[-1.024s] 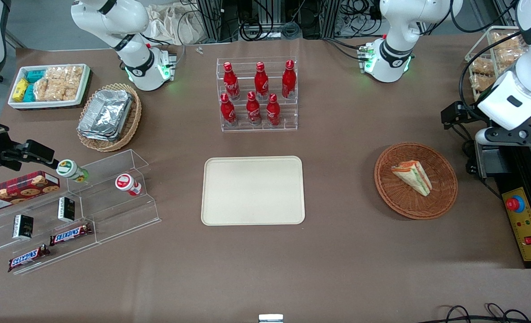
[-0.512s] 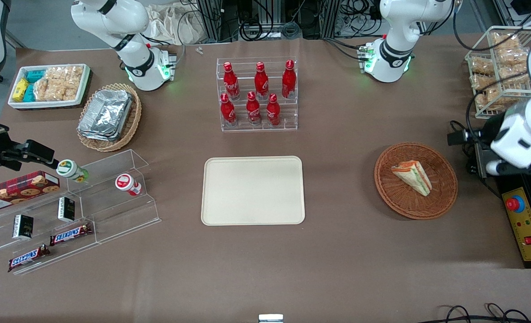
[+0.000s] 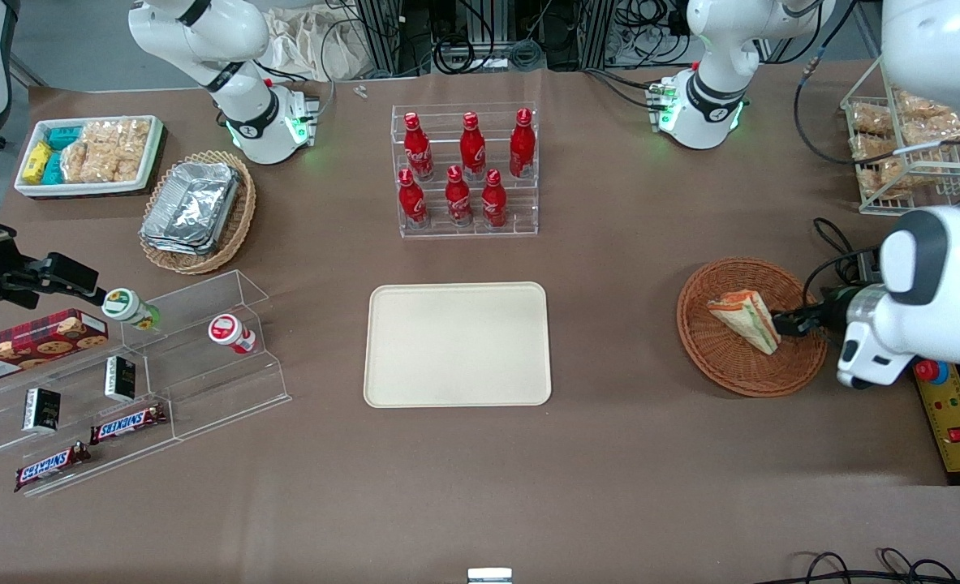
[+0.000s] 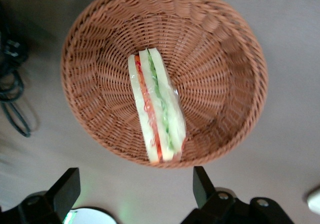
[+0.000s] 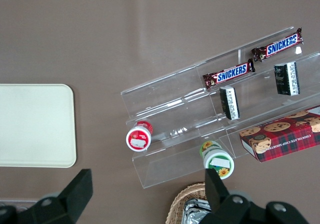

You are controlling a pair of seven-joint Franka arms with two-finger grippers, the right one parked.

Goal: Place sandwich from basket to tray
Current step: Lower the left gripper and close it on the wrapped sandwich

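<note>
Nothing is moved yet: the sandwich (image 4: 156, 110) is left in the basket (image 4: 225, 63), the tray (image 3: 457, 344) unfilled, the gripper (image 4: 135, 189) held above with fingers (image 4: 65, 186) spread.

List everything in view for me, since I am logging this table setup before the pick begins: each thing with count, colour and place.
sandwich: 1, pale with orange and green filling, in the basket
basket: 1, reddish-brown wicker, toward the working arm's end
tray: 1, beige, mid-table
cola bottles: 6, red, in a clear rack farther from the camera than the tray
foil containers: stack, silver, in a tan basket
snack bin: 1, white, toward the parked arm's end
Snickers bars: 2, brown, on clear shelves
cookie box: 1, red, on clear shelves
tool: 1, black, open, above the basket's edge
</note>
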